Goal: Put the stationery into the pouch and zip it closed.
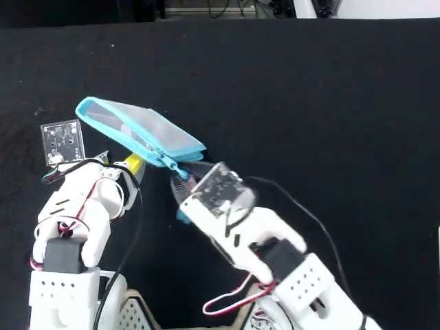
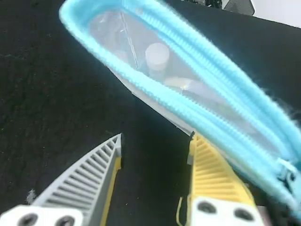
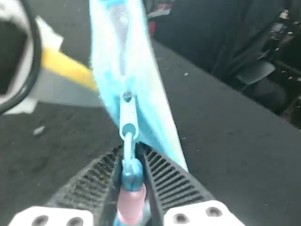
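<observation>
Zipping needs a straight pull along pouch (image 1: 141, 130) — right jaws pinch zip tab (image 3: 128, 126); left jaws wide, shd brace.

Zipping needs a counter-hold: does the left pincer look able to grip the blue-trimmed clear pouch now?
Likely yes: the left pincer is open, with the blue-trimmed clear pouch edge right ahead of it and nothing between.

The bench (image 1: 330, 103) is covered with a black cloth, on which a few pale specks are scattered. Beyond its far edge, cables (image 1: 220, 8) are seen in shadow, and a white surface (image 1: 385, 7) is brightly lit at the far right.
</observation>
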Controlling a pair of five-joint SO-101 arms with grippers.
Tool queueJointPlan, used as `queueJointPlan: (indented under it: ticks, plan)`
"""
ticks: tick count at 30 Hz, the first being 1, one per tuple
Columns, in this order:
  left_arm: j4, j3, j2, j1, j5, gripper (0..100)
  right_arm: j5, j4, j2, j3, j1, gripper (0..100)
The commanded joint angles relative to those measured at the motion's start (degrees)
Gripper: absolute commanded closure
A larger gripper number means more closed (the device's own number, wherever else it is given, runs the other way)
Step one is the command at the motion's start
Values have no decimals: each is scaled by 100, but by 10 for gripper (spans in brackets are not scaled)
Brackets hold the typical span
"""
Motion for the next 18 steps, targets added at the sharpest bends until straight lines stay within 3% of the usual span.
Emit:
queueJointPlan:
  ticks: [1, 6, 11, 18]
  plan:
    - [-132, -92, -35, -4, -9, 761, 0, 651, -681, -629, 360, 988]
    - [-132, -92, -35, -4, -9, 761, 123, 695, -1095, -804, 457, 988]
    - [-123, -92, -35, -4, -9, 761, 1222, 35, -796, -593, 457, 988]
    - [-114, -92, -35, -4, -9, 761, 2075, -949, -48, -426, 448, 988]
